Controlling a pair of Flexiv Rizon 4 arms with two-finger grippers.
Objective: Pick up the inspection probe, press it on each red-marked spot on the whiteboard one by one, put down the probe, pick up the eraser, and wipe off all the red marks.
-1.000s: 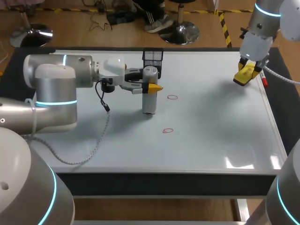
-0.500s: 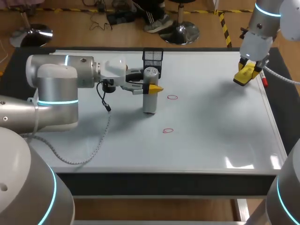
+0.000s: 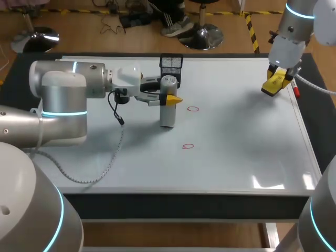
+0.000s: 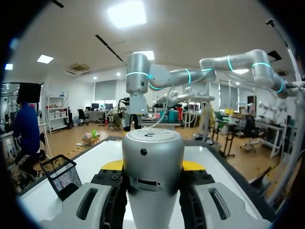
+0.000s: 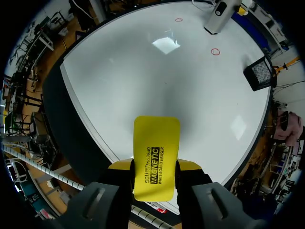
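Left elbow [image 3: 63,89] edged right; its end effector [image 3: 170,98] clamps the probe [image 3: 167,114].

Light falls bright and even from overhead. On the whiteboard [image 3: 236,131] a white patch of glare [image 3: 268,182] sits at the lower right of the head view. Soft shadows with diffuse edges spread below the left arm [image 3: 79,100], beside the probe [image 3: 167,107] and under the right claw [image 3: 275,84]. In the right wrist view two pale reflections lie on the board ahead of the eraser [image 5: 156,164], and the board's edge bows strongly there.
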